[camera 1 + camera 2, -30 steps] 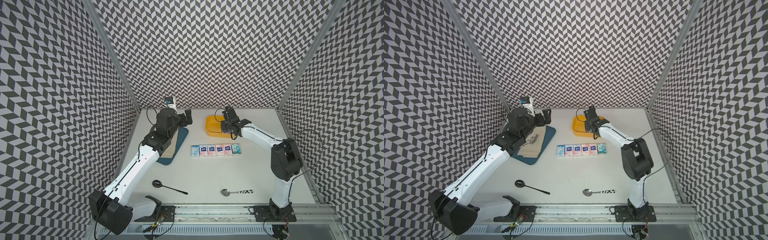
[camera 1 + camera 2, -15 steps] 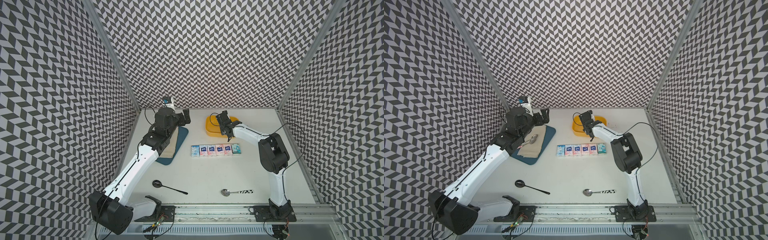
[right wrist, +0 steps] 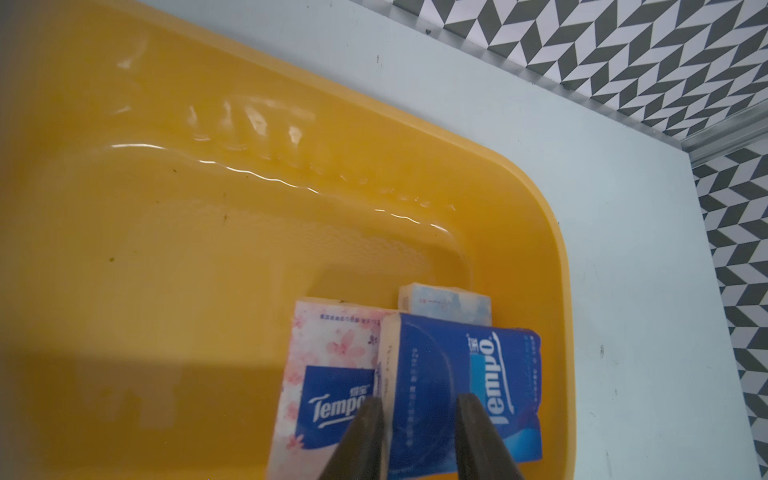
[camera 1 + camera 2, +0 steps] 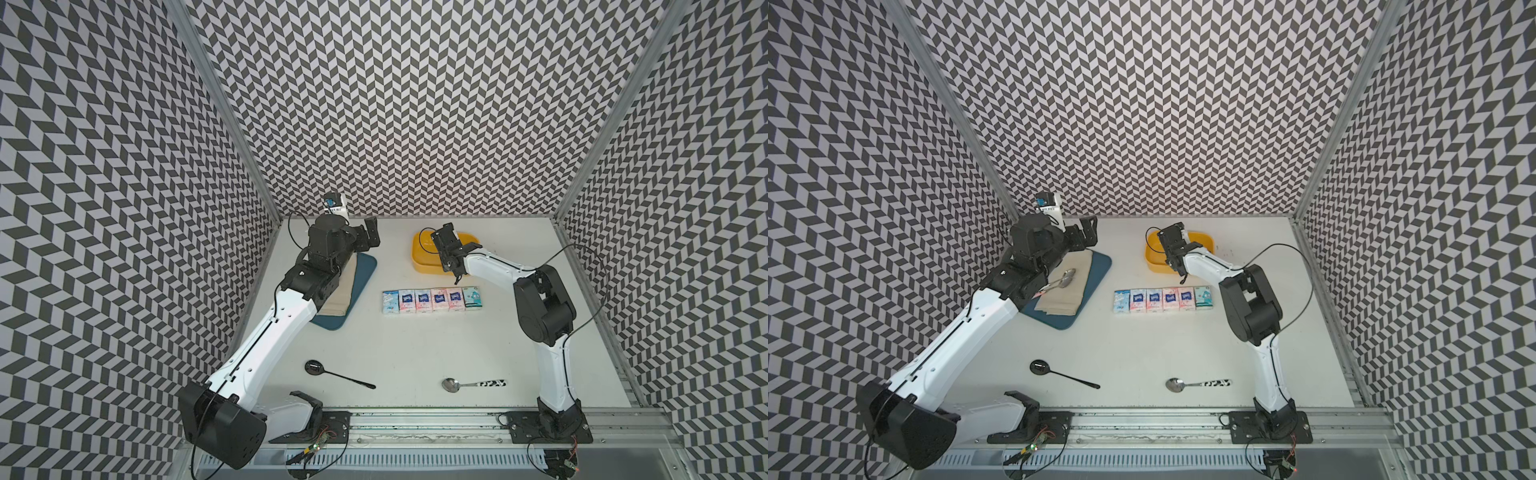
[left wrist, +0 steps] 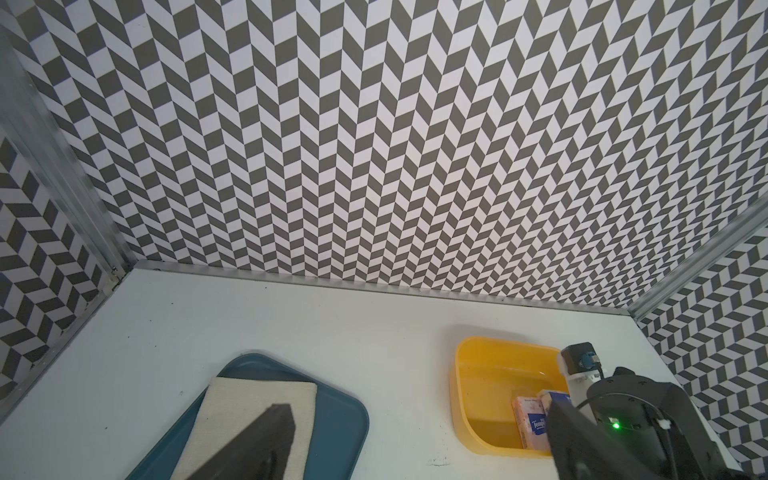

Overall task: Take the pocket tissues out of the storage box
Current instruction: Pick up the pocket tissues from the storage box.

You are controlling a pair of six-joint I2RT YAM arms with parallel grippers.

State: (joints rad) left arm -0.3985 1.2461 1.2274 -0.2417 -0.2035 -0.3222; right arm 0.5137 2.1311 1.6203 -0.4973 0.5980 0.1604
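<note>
The yellow storage box (image 4: 424, 262) (image 4: 1156, 262) (image 5: 490, 361) (image 3: 208, 208) stands at the back of the table. Three pocket tissues lie in one corner of it: a pink-white pack (image 3: 328, 374) (image 5: 530, 419), a pale blue pack (image 3: 444, 307) and a dark blue pack (image 3: 436, 365) that leans on the pink one. My right gripper (image 3: 419, 432) (image 4: 445, 246) (image 4: 1173, 245) reaches down into the box, shut on the dark blue pack, one finger at its white edge, one on its face. Several more packs (image 4: 432, 300) (image 4: 1163, 300) lie in a row on the table. My left gripper (image 5: 415, 457) (image 4: 370, 239) hangs open and empty.
A dark-blue tray (image 4: 362, 270) (image 4: 1098, 270) (image 5: 332, 415) with a beige cloth lies under the left arm, a metal spoon (image 4: 1065, 278) on the cloth. A black spoon (image 4: 316, 368) and a silver spoon (image 4: 451, 384) lie near the front. Patterned walls close three sides.
The right arm has folded its elbow in and up, and its jaws have narrowed round the dark blue pack in the box. The left arm has barely moved.
</note>
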